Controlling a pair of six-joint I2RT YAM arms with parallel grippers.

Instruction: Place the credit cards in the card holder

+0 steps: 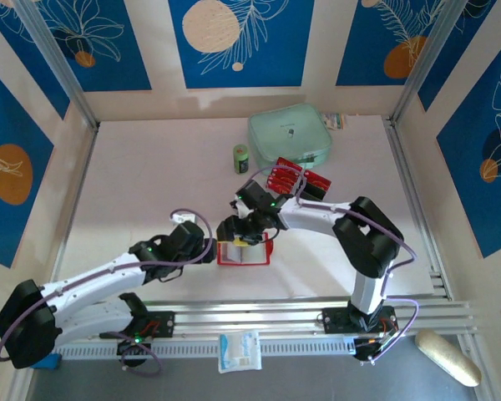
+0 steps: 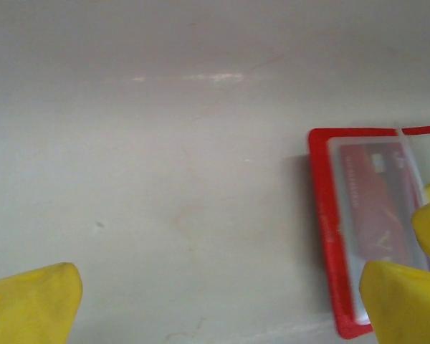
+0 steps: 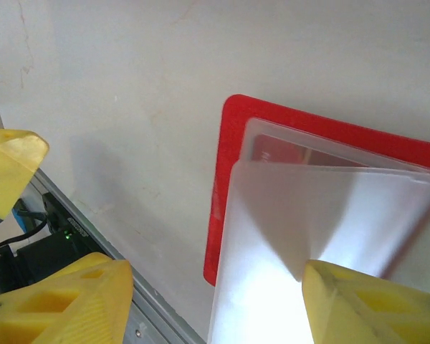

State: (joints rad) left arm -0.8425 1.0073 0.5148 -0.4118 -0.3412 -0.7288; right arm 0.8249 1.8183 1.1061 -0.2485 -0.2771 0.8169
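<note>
Top external: high over the near edge, looking down on the whole white table [image 1: 150, 167], small red square fold-over card holder [image 1: 244, 253] near its centre. Left wrist: close and low, looking over bare table beside the holder. Right wrist: closer still, steeply down onto the holder's corner; all three views share the holder.

A robot lab cell, not a home or shop. The white table [image 1: 150, 175] is boxed in by blue wall panels [image 1: 242, 42] printed with white leaves and orange discs (on three sides), held between bare aluminium posts [image 1: 54, 58]. Along its near edge, slotted metal rails [image 1: 259, 313] carry the bolted-down left arm [image 1: 92, 284] and right arm [image 1: 359, 242].
</note>
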